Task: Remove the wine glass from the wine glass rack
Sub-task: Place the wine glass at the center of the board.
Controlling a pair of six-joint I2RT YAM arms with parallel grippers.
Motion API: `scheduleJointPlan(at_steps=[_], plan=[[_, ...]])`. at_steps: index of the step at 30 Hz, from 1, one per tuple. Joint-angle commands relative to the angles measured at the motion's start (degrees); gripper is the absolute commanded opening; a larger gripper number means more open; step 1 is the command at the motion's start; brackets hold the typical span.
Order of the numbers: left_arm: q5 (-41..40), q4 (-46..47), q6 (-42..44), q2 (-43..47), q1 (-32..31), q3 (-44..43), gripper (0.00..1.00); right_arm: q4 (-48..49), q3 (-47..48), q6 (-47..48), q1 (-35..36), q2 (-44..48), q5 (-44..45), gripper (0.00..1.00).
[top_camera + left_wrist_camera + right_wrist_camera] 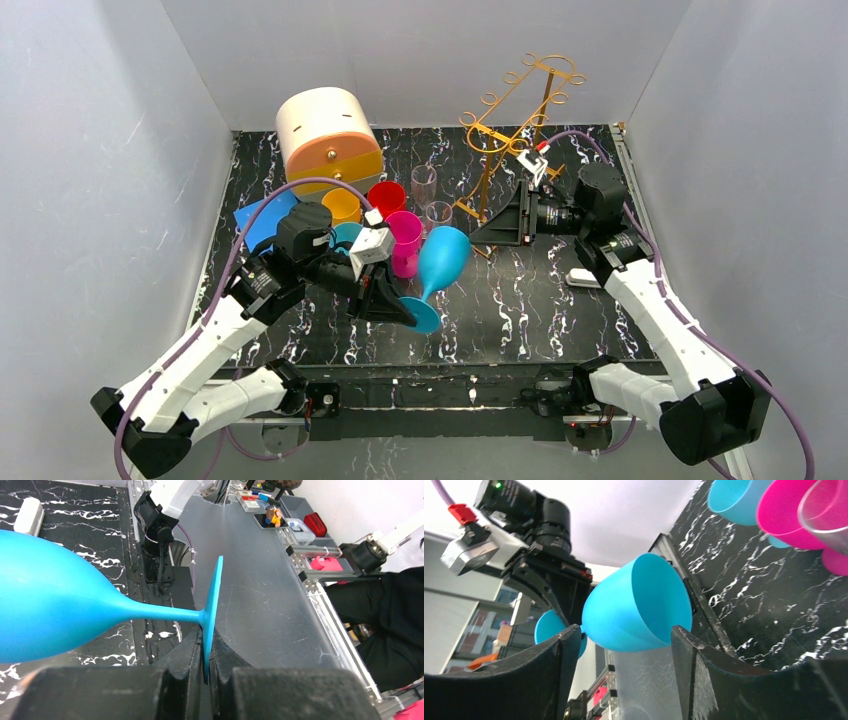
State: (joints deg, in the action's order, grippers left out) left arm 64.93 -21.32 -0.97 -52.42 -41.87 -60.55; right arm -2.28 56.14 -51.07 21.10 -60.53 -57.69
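The wine glass [443,256] is solid blue and hangs tilted over the middle of the table, off the rack. My left gripper [403,306] is shut on its round foot [212,600], whose edge is pinched between the two black jaws. The bowl [45,605] points away to the left in the left wrist view. The golden wire wine glass rack [520,120] stands at the back right with nothing hanging on it. My right gripper [482,232] is open just right of the bowl, by the rack's base. Its fingers [561,675] frame the bowl [634,607] without touching it.
A cream and orange drum [326,140] stands at the back left. Red [386,196], orange [341,205] and pink [405,240] cups and two clear glasses [431,195] crowd behind the glass. A blue sheet [258,220] lies left, and a white block [583,277] right.
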Motion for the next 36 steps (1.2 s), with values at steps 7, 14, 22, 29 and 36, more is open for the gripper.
scheduleJointPlan(at_steps=[7,14,22,29,36], plan=[[4.7,1.8,9.1,-0.2,-0.3,0.4,0.0,11.2,-0.7,-6.1,0.1,-1.3,-11.9,0.66],[5.9,1.9,12.6,-0.3,-0.2,1.5,0.0,12.8,0.2,-8.2,0.1,-2.8,-15.7,0.62],[3.5,1.9,16.7,-0.1,-0.3,4.2,0.0,14.1,2.6,-9.1,0.3,-4.5,-19.1,0.51],[2.6,1.0,19.7,-1.8,-0.2,6.2,0.0,18.1,3.6,-12.7,0.9,-5.6,-22.8,0.38],[-2.3,-3.9,23.5,-2.5,-0.3,5.6,0.0,17.5,2.9,-12.7,1.7,-4.9,-25.5,0.4]])
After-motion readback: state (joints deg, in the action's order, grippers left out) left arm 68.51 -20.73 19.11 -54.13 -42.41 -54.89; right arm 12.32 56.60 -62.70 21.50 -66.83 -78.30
